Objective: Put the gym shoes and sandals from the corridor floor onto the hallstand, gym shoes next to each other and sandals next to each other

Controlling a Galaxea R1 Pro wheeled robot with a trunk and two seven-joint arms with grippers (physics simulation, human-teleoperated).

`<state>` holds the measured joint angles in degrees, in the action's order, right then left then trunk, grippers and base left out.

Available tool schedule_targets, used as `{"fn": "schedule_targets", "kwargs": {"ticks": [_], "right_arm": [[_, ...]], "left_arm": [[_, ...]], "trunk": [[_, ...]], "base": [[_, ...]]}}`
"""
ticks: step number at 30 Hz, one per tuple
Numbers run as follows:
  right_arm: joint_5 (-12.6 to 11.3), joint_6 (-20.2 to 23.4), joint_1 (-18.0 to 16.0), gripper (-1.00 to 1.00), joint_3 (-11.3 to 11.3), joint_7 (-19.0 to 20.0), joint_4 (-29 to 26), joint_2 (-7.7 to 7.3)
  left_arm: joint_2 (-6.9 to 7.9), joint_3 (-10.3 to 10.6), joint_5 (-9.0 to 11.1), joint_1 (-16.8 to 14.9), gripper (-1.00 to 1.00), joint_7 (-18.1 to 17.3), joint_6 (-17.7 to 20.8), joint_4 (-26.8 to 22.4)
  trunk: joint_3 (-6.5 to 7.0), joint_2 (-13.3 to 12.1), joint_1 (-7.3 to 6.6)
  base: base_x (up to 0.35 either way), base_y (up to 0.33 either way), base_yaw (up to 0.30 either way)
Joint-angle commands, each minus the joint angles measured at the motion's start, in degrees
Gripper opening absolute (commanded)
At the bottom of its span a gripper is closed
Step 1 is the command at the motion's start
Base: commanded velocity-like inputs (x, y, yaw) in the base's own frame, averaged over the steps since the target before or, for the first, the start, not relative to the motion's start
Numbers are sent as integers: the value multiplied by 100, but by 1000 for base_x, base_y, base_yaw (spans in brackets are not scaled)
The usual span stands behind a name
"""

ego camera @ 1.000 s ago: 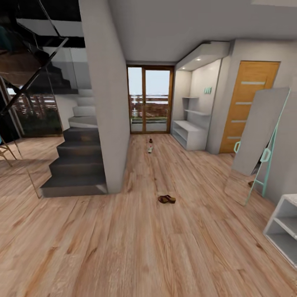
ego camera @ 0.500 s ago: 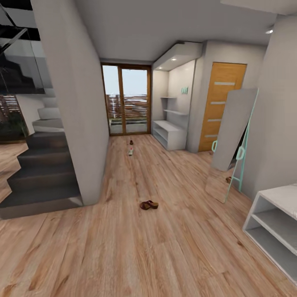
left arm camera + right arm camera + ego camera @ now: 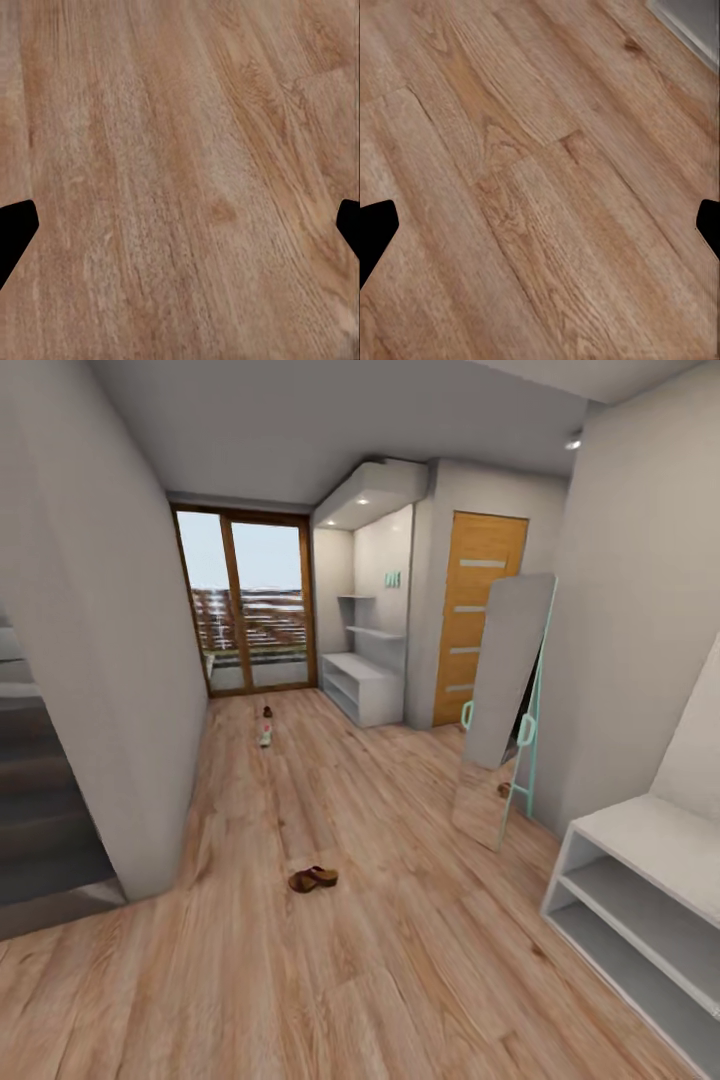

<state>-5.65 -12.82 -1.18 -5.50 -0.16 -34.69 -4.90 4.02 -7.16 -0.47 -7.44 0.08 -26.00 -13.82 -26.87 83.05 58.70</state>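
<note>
Both sets of jaws stand wide apart with nothing between them: on my left gripper (image 3: 180, 225) I see just 2 dark fingertips (image 3: 15, 229) at the edges of the wrist picture, bare wood floor (image 3: 172, 150) between them. My right gripper (image 3: 540, 225) looks the same, fingertips (image 3: 373, 229) spread over planks, with a strip of pale grey at one corner.

Compared with 1 second ago, my head camera has swung to the right: the staircase has slid almost out of the picture and only its dark steps (image 3: 40, 800) remain beside the grey wall (image 3: 90, 660). The things themselves have not moved.

Out on the floor (image 3: 350, 980), the 2 sandals (image 3: 313, 879) lie touching each other, well apart from everything else. Farther down the corridor, near the glass door (image 3: 250, 605), 2 small shoes lie one behind the other: the nearer looks like a sneaker (image 3: 264, 737), the farther (image 3: 267, 712) is too small to identify. The shoe rack (image 3: 362, 685) stands against the wall past the orange door (image 3: 475, 615), teal letters (image 3: 392, 579) above it. A leaning mirror (image 3: 500, 690) and a second grey shelf unit (image 3: 640, 900) now sit nearer on my right.
</note>
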Motion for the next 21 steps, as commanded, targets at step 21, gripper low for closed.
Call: {"fn": "schedule_targets", "kwargs": {"ticks": [21], "right_arm": [[-50, -27, -5, 100, 31, 14, -2, -2]], "left_arm": [[2, -22, 0, -3, 100, 1, -19, 3]], "trunk": [[-6, 3, 3]], "base": [[330, -112, -35]]}}
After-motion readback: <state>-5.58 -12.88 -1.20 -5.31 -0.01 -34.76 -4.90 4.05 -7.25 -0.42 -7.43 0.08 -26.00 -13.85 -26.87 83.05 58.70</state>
